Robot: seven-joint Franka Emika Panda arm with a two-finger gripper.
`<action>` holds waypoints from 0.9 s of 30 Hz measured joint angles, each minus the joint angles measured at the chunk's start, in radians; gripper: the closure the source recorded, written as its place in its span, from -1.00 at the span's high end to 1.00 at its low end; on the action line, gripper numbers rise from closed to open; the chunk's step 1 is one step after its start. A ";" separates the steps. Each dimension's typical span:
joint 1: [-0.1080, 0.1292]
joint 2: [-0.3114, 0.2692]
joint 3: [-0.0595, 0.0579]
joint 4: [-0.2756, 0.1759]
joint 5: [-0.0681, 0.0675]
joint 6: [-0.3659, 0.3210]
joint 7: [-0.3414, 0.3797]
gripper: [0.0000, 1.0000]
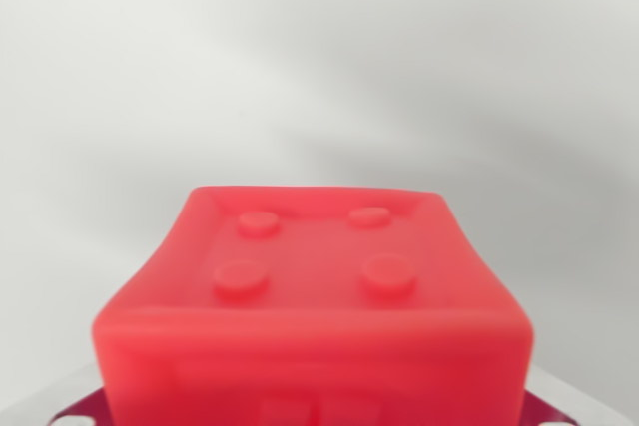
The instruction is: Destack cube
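Note:
A red cube (312, 296) with four round studs on its top face fills the lower half of the wrist view, very close to the camera and slightly blurred. Dark magenta pieces (82, 408) stick out from under its lower left and lower right corners; I cannot tell whether they belong to another cube or to the gripper. Pale grey shapes (589, 398) sit beside them at the bottom corners. No fingertips show clearly, so the hold on the cube cannot be judged.
Behind the cube there is only a plain, light grey surface (319, 57) with soft shadows.

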 joint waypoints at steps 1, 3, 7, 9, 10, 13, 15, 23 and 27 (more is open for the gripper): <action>0.000 0.000 0.000 -0.002 0.000 0.002 -0.004 -1.00; -0.001 -0.002 0.000 -0.009 0.000 0.007 -0.019 -1.00; -0.002 0.001 0.000 -0.017 0.000 0.021 -0.032 -1.00; -0.002 0.017 0.000 -0.016 0.000 0.037 -0.033 -1.00; -0.002 0.028 0.000 -0.015 0.000 0.046 -0.033 -1.00; -0.002 0.066 0.000 -0.011 0.000 0.073 -0.033 -1.00; -0.002 0.086 0.000 -0.007 0.000 0.089 -0.033 -1.00; -0.002 0.143 0.000 0.006 0.000 0.137 -0.033 -1.00; -0.002 0.169 -0.001 0.012 0.000 0.155 -0.033 -1.00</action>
